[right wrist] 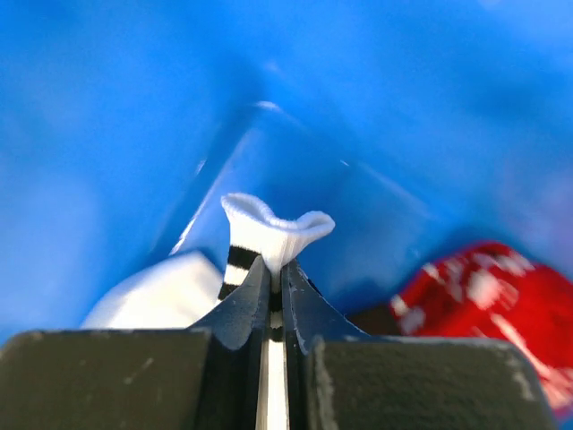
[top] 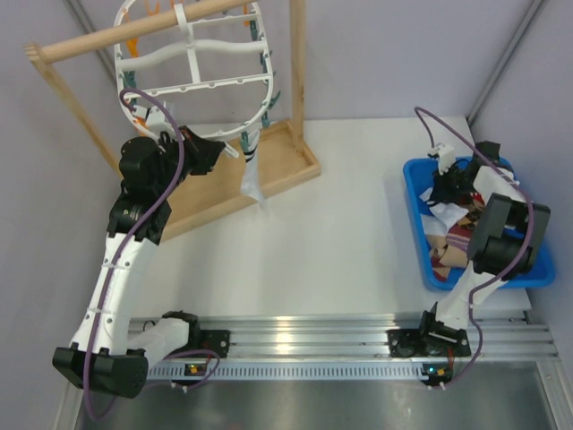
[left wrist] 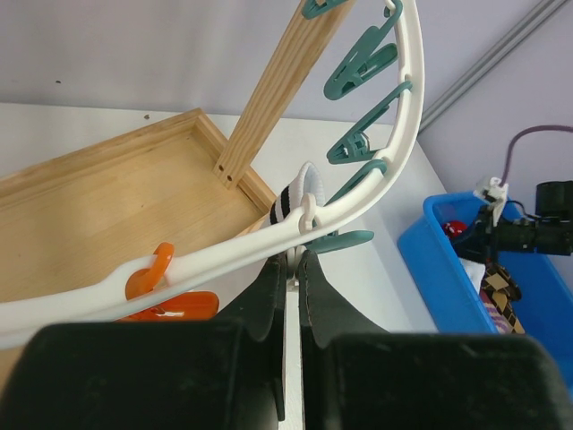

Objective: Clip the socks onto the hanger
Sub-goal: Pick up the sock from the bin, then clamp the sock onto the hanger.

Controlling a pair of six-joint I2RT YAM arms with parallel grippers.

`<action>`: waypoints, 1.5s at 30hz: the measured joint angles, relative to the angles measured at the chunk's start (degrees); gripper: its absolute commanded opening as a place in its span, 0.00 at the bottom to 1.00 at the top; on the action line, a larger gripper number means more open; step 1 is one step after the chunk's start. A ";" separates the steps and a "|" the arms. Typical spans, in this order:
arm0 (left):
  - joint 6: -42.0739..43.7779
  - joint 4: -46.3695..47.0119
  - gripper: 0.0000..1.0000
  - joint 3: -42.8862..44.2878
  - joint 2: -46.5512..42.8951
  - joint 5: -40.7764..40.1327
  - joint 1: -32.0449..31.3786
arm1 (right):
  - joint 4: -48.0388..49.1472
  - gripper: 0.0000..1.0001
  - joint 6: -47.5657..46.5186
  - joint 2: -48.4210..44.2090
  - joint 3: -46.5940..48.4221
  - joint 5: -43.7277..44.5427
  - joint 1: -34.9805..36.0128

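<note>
At the far-left corner of the table (top: pixel 358 233), the left gripper (left wrist: pixel 291 262) sits under the hanger (left wrist: pixel 407 107), jaws nearly together by a clipped banded sock (left wrist: pixel 300 193) — steadying it, we judge. Near the right edge, the right gripper (right wrist: pixel 276 269) pinches a white cuff (right wrist: pixel 273 224) in the blue bin (top: pixel 414 210) — to lift it out.

No word, number, brand mark or label can be read anywhere. The hanger (top: pixel 206 87), the socks (right wrist: pixel 273 228), the blue bin (top: pixel 414 215), the wooden rack (top: pixel 296 72) and the metal rail (top: pixel 313 333) all show plain, unlettered surfaces in every view.
</note>
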 measured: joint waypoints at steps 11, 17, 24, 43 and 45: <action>-0.02 0.00 0.00 0.00 -0.04 0.22 0.02 | -7.69 0.00 5.73 -16.76 18.27 -18.71 -0.44; -0.04 0.26 0.00 0.00 -0.04 0.55 0.02 | 0.92 0.00 20.02 -22.12 19.65 -24.72 11.85; -0.07 0.46 0.00 0.00 -0.04 1.11 0.02 | 16.59 0.00 40.54 -21.33 19.41 -26.97 29.92; -4.81 3.76 0.00 0.00 0.00 7.19 0.07 | 37.27 0.00 57.33 -7.08 16.24 -25.11 54.51; -5.40 4.28 0.00 -0.02 0.00 7.91 0.07 | 38.51 0.00 57.86 -6.21 16.24 -24.72 54.51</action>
